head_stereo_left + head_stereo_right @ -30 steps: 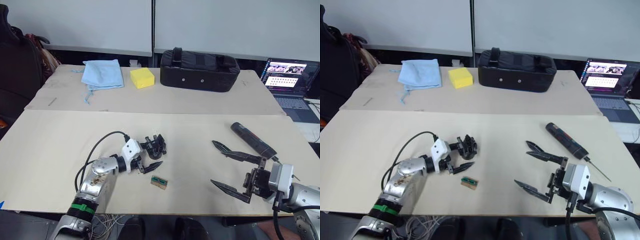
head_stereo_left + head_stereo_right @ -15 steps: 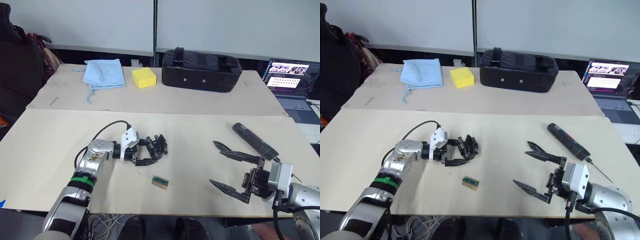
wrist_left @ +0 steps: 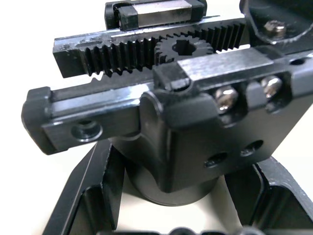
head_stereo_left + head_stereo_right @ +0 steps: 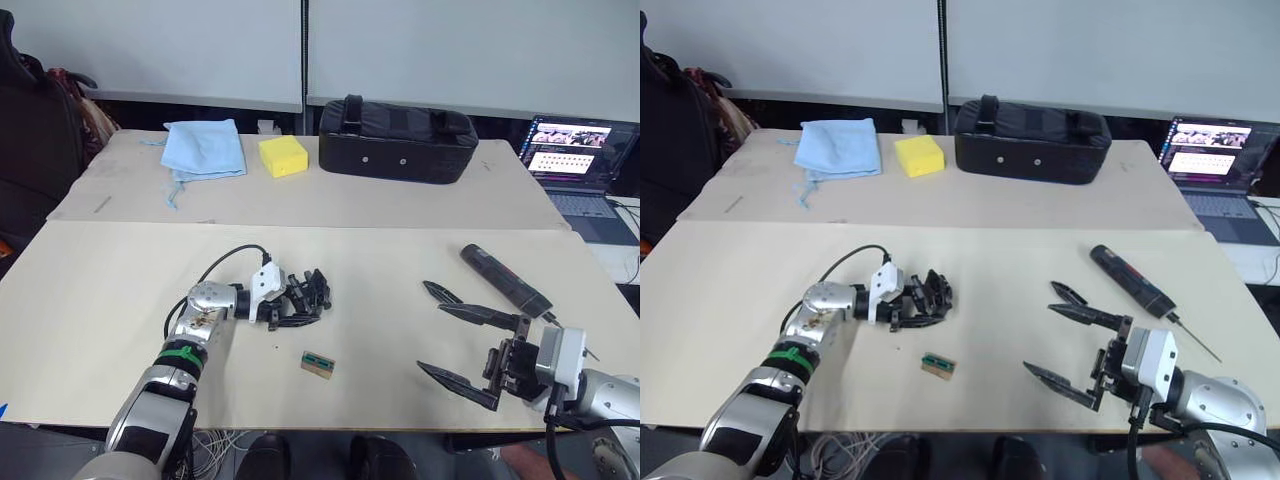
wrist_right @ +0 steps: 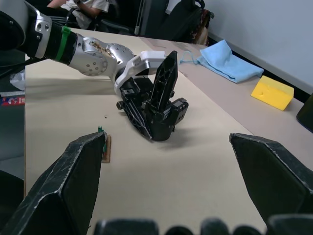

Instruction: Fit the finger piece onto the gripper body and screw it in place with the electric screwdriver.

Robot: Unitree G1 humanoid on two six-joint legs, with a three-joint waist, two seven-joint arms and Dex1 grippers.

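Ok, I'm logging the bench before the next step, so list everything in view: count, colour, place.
gripper body: one, black, near table, between the left pincer's fingers
electric screwdriver: one, black, near table, robot's right
small block: one, tan with green top, near table, nearer than the gripper body
cloth: one, light blue, far table, left
sponge block: one, yellow, far table, beside the cloth
bag: one, black, far table, centre
laptop: one, open, far right
left pincer: around the gripper body
right pincer: open, empty, above the near table
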